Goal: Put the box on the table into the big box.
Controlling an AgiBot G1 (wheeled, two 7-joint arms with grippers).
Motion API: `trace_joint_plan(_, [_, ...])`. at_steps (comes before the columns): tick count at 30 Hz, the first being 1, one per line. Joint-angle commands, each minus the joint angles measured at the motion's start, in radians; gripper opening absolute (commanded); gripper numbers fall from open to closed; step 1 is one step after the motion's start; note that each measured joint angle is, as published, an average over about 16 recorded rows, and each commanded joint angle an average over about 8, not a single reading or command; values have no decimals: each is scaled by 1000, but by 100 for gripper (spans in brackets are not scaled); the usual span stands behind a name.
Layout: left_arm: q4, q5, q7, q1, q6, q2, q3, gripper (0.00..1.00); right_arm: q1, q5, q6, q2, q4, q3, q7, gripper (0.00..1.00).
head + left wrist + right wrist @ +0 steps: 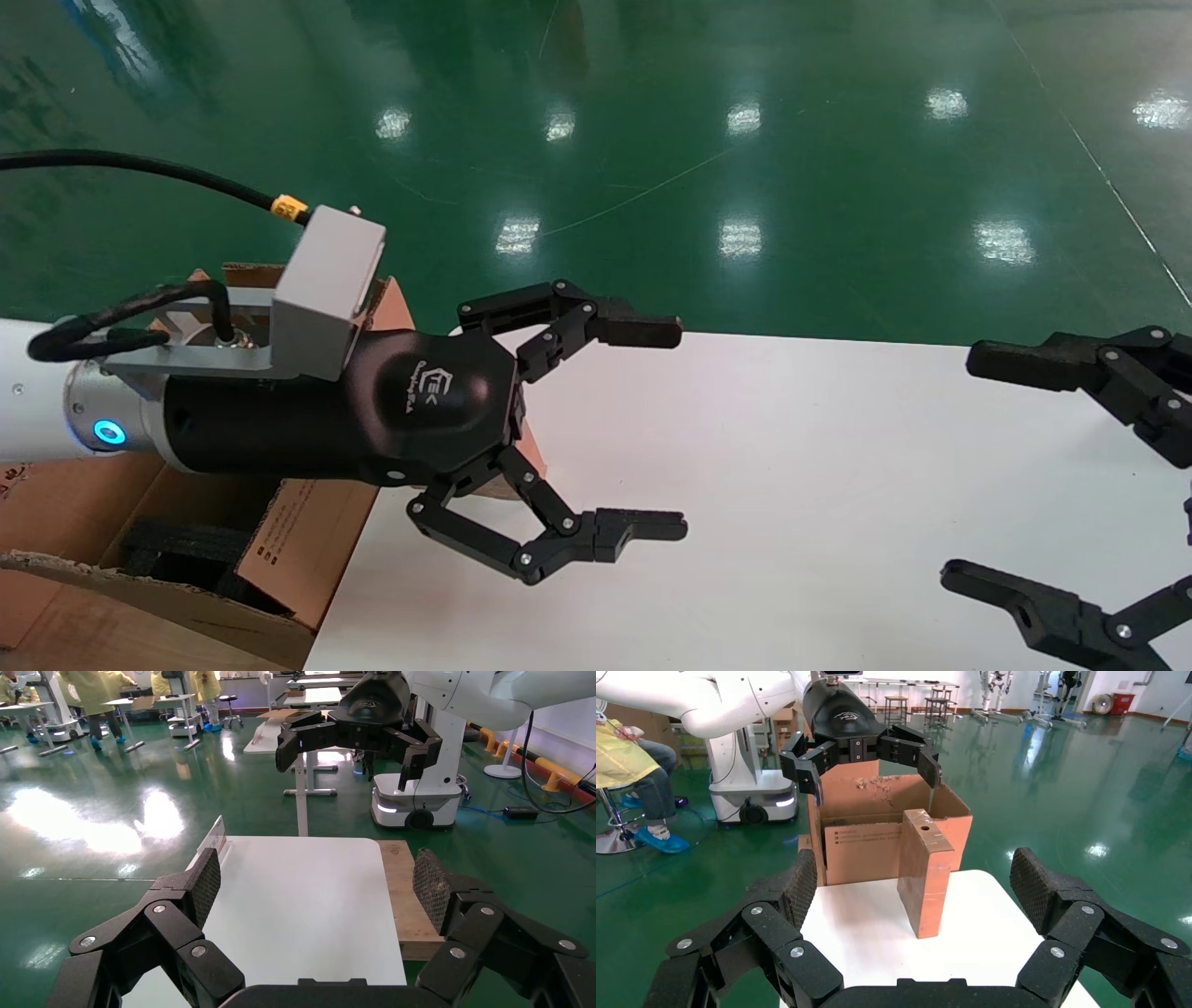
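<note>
The small brown box (923, 874) stands on end on the white table (870, 938), round hole in its top narrow side, just in front of the big box (866, 850). In the head view only a brown sliver of it (536, 458) shows behind my left gripper (682, 429). That gripper hangs open and empty above the box, beside the big box (307, 540), whose black foam (177, 550) shows inside. My right gripper (957, 466) is open and empty at the table's right, facing the small box from a distance.
The table (792, 522) lies between the two grippers. In the left wrist view a wooden board (404, 888) lies along one table edge and a small label card (213, 838) stands at the opposite edge. Green floor surrounds the table.
</note>
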Motion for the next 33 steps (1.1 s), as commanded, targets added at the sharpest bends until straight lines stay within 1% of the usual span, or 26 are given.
trace_joint_plan(1, [0, 0, 0, 0, 0, 0, 0, 100, 0, 0, 0, 0, 0, 0, 0, 100])
trace_joint_plan(33, [0, 0, 0, 0, 0, 0, 0, 100, 0, 0, 0, 0, 0, 0, 0, 100])
